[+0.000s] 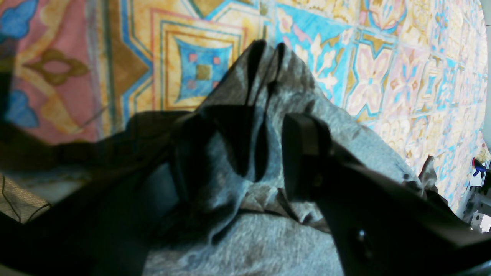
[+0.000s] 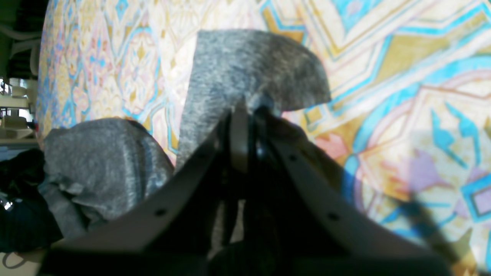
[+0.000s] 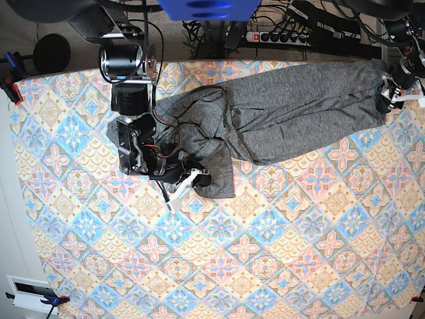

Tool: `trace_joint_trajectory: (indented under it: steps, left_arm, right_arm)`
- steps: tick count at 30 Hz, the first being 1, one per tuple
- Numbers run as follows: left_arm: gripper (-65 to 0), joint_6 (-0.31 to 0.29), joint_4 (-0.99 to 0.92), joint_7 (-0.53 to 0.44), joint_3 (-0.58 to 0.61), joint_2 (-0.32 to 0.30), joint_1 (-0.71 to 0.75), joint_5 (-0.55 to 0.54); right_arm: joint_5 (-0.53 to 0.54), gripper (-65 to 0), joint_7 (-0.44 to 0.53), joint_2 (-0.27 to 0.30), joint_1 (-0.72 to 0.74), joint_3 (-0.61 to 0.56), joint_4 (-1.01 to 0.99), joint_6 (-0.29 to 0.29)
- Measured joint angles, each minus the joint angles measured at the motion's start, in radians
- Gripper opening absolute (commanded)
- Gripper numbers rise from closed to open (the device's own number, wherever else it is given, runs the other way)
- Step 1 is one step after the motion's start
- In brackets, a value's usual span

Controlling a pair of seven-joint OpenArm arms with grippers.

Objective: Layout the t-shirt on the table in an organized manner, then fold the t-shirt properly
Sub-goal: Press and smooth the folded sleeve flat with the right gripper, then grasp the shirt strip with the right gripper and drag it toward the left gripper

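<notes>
The dark-grey t-shirt [image 3: 285,113] lies stretched across the back of the table [image 3: 265,266], bunched at its left end. My right gripper [image 3: 199,179] sits at the near-left corner of the cloth. In the right wrist view its fingers are pressed together on a fold of the t-shirt [image 2: 238,65], so that gripper [image 2: 247,109] is shut on it. My left gripper [image 3: 388,100] is at the shirt's far right end by the table edge. In the left wrist view its fingers [image 1: 303,153] stand on either side of a raised bunch of the t-shirt [image 1: 268,237].
A power strip [image 3: 279,36] and cables lie behind the table's back edge. A clamp [image 3: 12,90] grips the tablecloth at the back left corner. A white box [image 3: 30,292] stands off the front left corner.
</notes>
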Motion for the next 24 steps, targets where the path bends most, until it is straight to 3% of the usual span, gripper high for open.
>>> trace_joint_trajectory:
  steps: [4,11,14,18,24]
  left_arm:
    - [-32.6,0.000,0.000,0.000,0.000,0.000,0.000,-0.001]
    - [-32.7,-0.001,-0.001,0.000,0.000,-0.002,-0.003,0.019]
    - [-32.7,-0.007,0.000,-0.001,0.000,0.000,-0.009,0.058]
    - [-32.7,-0.008,0.000,0.000,-0.002,0.002,-0.031,0.101]
    - [-32.8,-0.007,0.000,-0.005,-0.002,0.002,-0.036,0.107]
  right_arm:
    - [-0.051,-65.0,-0.095,0.000,-0.027,-0.005,0.161,-0.022]
    - [-0.025,-65.0,-0.194,0.003,-0.113,-0.007,0.616,-0.011]
    - [-0.059,-65.0,-0.248,0.008,-0.238,-0.096,0.755,-0.022]
    - [-0.035,-65.0,-0.214,0.003,-0.325,-0.250,0.911,-0.008]
    - [-0.040,-65.0,-0.227,0.007,-0.419,-0.391,0.974,-0.008]
